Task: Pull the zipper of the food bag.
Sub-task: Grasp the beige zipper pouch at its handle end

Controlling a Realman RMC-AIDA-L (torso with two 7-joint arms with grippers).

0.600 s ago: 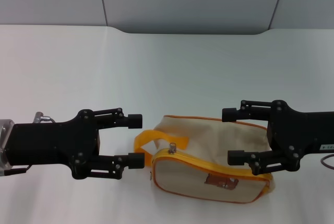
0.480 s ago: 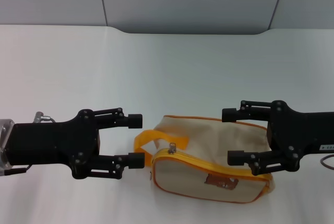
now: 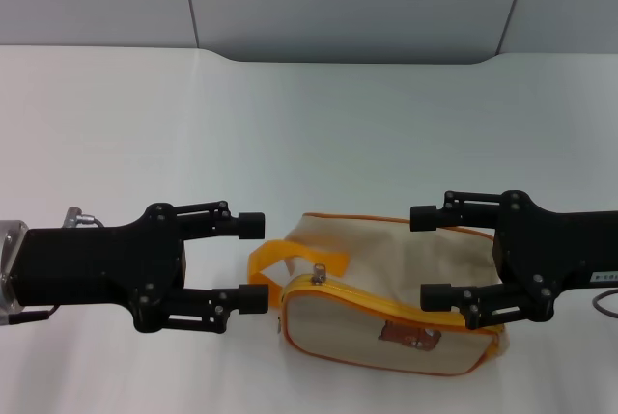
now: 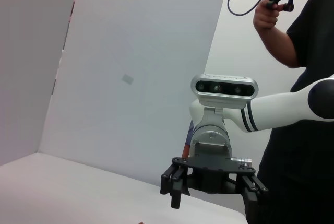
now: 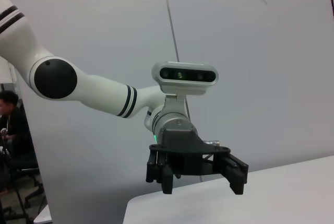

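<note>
both pincers gape wide: the left gripper (image 3: 253,262) just off the food bag's (image 3: 386,310) handle end, the right gripper (image 3: 430,255) over its other end. the bag lies by the desk's (image 3: 309,134) near edge, zipper (image 3: 386,306) shut, its pull tab by the handle. each wrist view shows only the opposite gripper head-on, never the bag.

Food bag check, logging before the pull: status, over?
Left hand open, at the handle end. Right hand open, over the other end. Food bag on table, zipper shut, pull tab ungripped. Nothing in the way.
</note>
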